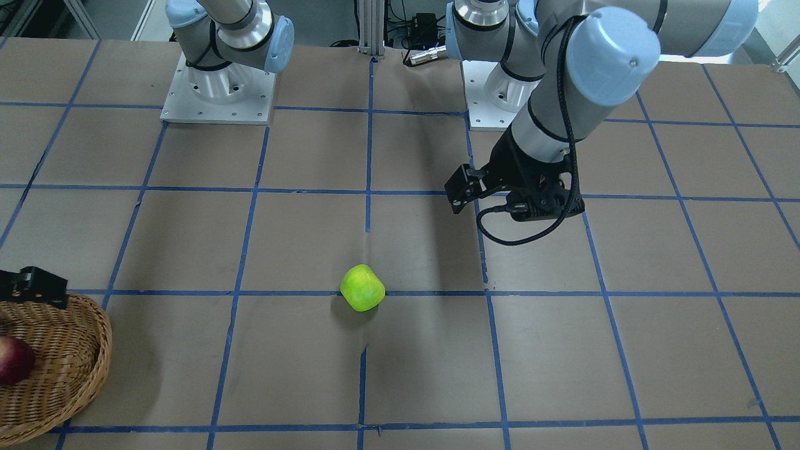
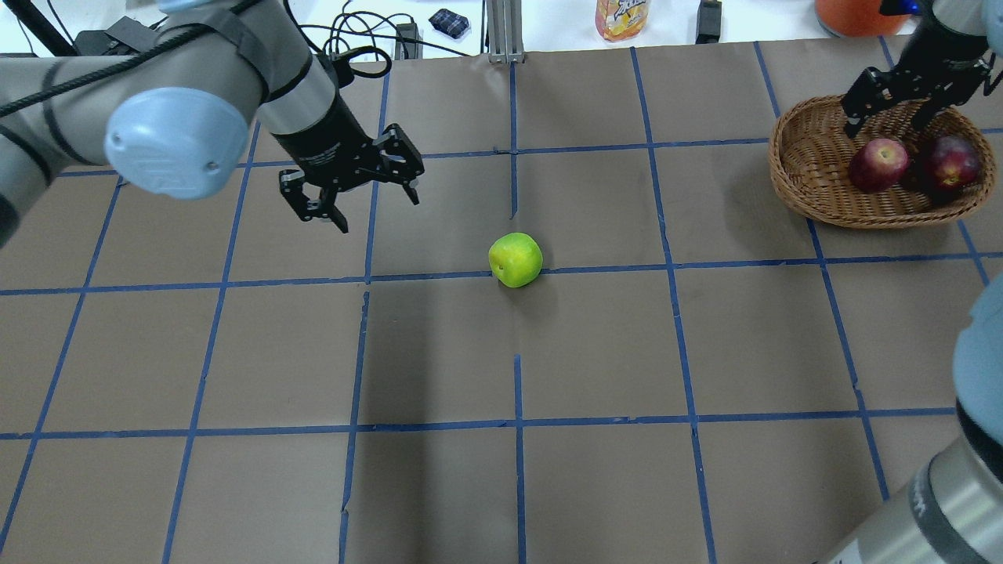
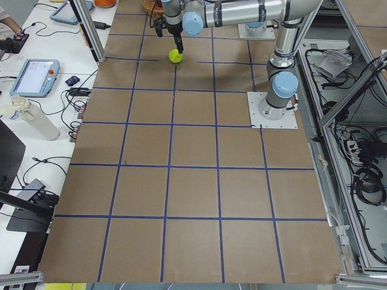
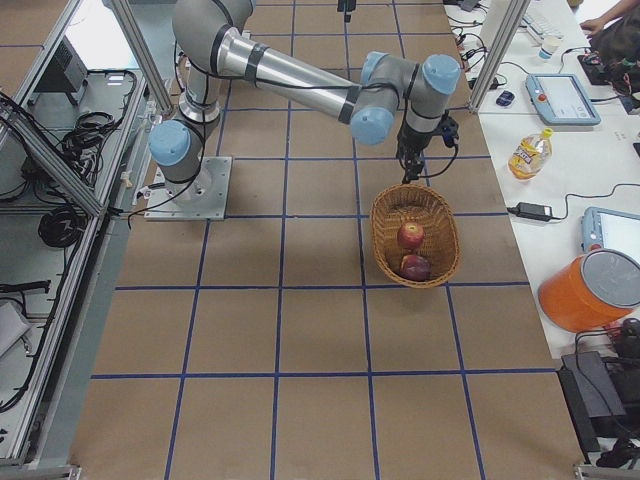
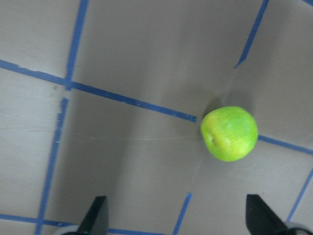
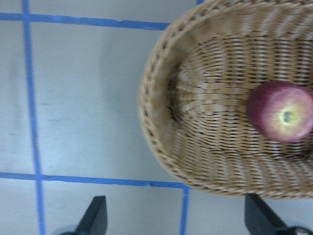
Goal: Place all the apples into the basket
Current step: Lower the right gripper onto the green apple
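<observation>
Two of the three apples, the red apple (image 2: 879,164) and the maroon apple (image 2: 950,162), already lie side by side in the basket (image 2: 791,188), which sits close to the counter's far edge on the robot's right. One is left: the green apple (image 2: 515,259) rests on a blue tape line (image 2: 439,275) well in from every edge of the counter (image 2: 595,486), roughly midway between the two arms' bases.

By my reading, the step in hand is the reach for this last fruit. The left end effector (image 2: 376,210) hangs above the counter near the green apple, toward the robot's left and apart from it, its jaws spread wide with nothing between them. The next move calls for centring over the apple, descending so the fingers straddle it, and closing gently (a round fruit may roll if nudged off-centre).

Between that end effector and the apple only brown paper and tape show. The likelier hindrance is at the other end: the right end effector (image 2: 889,117), also spread and empty, hovers over the basket's far rim and may need to clear off before a drop. A bottle (image 2: 621,17) stands beyond the far edge.
</observation>
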You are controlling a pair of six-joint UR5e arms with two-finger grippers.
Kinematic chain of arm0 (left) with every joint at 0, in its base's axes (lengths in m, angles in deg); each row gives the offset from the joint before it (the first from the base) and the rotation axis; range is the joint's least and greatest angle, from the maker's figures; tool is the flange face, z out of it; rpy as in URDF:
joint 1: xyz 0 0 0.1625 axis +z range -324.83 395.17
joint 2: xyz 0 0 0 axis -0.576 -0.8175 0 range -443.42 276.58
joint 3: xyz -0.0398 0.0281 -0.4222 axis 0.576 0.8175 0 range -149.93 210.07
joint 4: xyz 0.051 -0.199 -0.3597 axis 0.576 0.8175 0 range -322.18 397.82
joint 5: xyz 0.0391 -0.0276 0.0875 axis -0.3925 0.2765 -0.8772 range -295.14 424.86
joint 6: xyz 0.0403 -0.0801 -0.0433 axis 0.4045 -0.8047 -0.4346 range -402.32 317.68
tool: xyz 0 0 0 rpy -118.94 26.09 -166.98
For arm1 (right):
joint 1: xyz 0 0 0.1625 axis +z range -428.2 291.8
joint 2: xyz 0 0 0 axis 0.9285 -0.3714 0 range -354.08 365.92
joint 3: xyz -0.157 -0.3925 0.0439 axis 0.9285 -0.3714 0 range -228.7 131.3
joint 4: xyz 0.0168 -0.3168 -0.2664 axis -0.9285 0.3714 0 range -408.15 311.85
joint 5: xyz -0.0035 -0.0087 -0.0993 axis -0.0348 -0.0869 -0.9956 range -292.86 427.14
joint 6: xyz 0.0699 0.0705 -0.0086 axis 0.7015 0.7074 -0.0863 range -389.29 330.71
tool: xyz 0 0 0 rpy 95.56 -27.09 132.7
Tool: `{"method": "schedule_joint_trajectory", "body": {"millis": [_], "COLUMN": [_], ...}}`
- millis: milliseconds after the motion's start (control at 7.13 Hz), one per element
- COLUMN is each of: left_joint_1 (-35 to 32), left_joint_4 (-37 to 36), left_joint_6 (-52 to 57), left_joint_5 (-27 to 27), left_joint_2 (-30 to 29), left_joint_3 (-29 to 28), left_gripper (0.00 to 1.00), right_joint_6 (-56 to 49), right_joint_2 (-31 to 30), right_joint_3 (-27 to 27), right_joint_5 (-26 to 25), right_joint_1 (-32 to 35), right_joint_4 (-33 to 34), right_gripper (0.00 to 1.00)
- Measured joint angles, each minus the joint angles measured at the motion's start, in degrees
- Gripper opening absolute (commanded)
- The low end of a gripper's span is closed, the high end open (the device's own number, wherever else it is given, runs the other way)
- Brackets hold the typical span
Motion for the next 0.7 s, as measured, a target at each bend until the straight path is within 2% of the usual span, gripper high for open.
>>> {"method": "schedule_joint_trajectory", "body": {"millis": [281,701], "left_joint_1": [1.2,1.4], "left_joint_4": [1.9,5.0], "left_joint_6": [4.9,11.7], "left_joint_5": [-4.4,-5.5], "left_joint_2": [3.5,2.9], "left_joint_3": [-0.1,-3.5], "left_gripper": [1.00,1.00], "right_joint_6": [8.6,23.3], "right_joint_2": [-1.0,-0.6], "right_joint_3": [0.4,1.7], "right_joint_5": [2.5,3.3], "right_joint_1": [10.7,24.4], "right_joint_4": [-1.8,-1.4], "right_gripper": [1.00,1.00]}}
